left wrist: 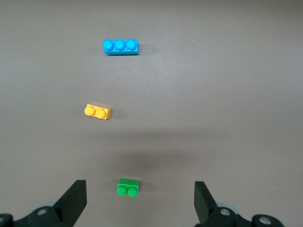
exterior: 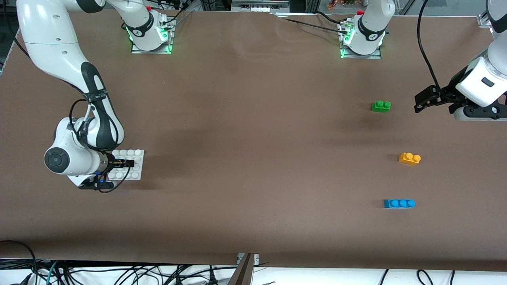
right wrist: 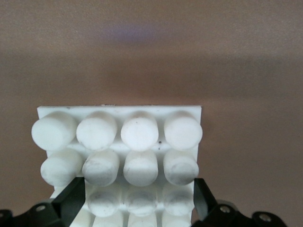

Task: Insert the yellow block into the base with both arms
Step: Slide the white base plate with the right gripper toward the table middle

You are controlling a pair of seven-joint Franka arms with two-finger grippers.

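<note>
Right hand is down over the base at the right arm's end of the surface, fingers spread wide either side of its studs. Left hand hangs open near the green brick. The yellow block sits untouched between green and the blue brick, which is nearest the front camera.

The orange-yellow two-stud yellow block lies flat, well apart from the flat white studded base.
</note>
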